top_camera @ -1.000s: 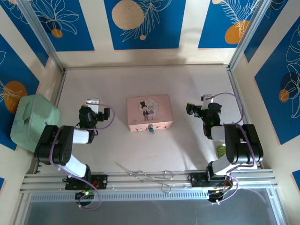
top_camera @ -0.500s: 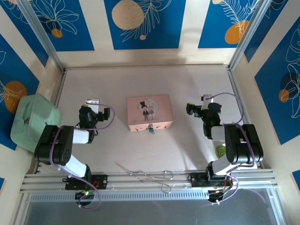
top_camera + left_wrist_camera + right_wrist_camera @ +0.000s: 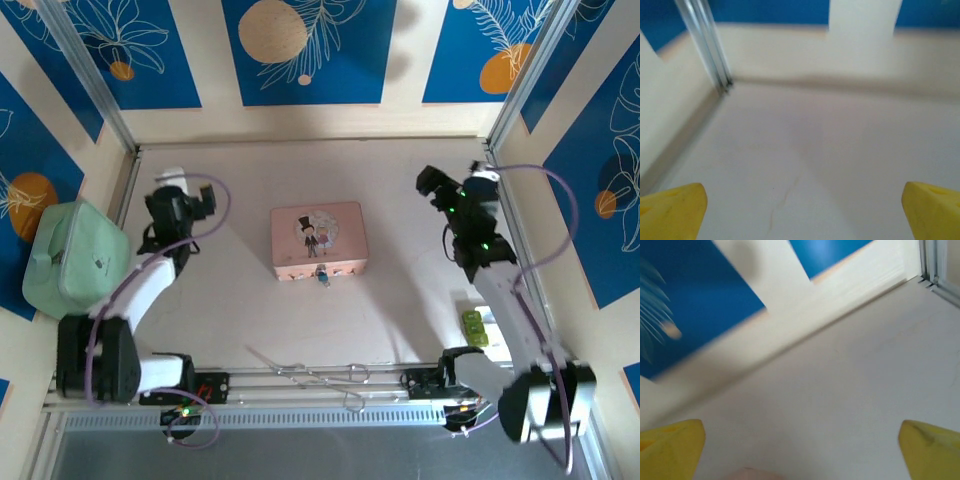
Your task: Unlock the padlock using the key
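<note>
The tiny blue padlock (image 3: 322,277) hangs at the front face of the pink tin box (image 3: 319,241), mid-table. My left gripper (image 3: 180,205) hovers well to the left of the box, near the far-left corner. Its yellow fingertips (image 3: 671,210) stand wide apart over bare table, so the left gripper (image 3: 802,212) is open and empty. My right gripper (image 3: 432,185) is raised to the right of the box. It is open too, the right gripper (image 3: 801,450) holding nothing between its fingertips (image 3: 932,447). Thin silver wire pieces (image 3: 310,375) lie by the front rail; whether a key is among them is too small to tell.
A mint-green case (image 3: 70,255) sits against the left wall. A small green object (image 3: 472,325) lies near the right arm. Aluminium posts (image 3: 710,55) and tall walls bound the table. Open floor lies in front of the box.
Both arms have stretched out from their folded pose. The left gripper swung up and left, the right gripper up and slightly right. The box and padlock have not moved.
</note>
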{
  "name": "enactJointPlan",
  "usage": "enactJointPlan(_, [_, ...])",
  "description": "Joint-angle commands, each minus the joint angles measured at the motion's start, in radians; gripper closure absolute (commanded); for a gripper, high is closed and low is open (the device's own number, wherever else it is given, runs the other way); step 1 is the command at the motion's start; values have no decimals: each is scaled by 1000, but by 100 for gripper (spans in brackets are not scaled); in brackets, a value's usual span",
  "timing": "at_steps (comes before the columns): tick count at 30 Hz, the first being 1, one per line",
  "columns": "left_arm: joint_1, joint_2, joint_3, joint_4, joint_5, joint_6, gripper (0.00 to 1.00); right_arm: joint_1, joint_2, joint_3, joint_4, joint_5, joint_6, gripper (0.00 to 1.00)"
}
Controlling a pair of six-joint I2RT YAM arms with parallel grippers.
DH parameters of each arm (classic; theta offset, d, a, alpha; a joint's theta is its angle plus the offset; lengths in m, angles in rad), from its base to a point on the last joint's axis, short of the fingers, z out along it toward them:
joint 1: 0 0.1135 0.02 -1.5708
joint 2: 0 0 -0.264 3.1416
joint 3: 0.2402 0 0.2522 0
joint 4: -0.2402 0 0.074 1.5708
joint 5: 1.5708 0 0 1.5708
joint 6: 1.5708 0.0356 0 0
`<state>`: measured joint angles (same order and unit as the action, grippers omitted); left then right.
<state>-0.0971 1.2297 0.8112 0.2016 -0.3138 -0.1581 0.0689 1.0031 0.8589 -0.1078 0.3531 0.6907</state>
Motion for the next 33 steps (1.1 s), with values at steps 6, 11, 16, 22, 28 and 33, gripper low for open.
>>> enactJointPlan(6, [-505,-149,96,-497,8,-249,0,320,62,108,-686,192,264,8])
enactJointPlan(11, [-625,-161,2,-465,120,-427,1,683,255,376,-917,262,216,1])
enactJointPlan(16, [-648,-184,-36,-466,184,-487,2,891,335,442,-852,308,231,1])
enactJointPlan(22, [-678,-182,-122,-386,250,-598,7,1069,337,305,-574,605,149,1])
enactJointPlan(28, [-678,-165,-235,-184,325,-688,12,900,249,122,-428,194,113,8])
enactJointPlan(33, [-676,-100,-207,-188,326,-706,13,849,196,2,-395,109,109,16])
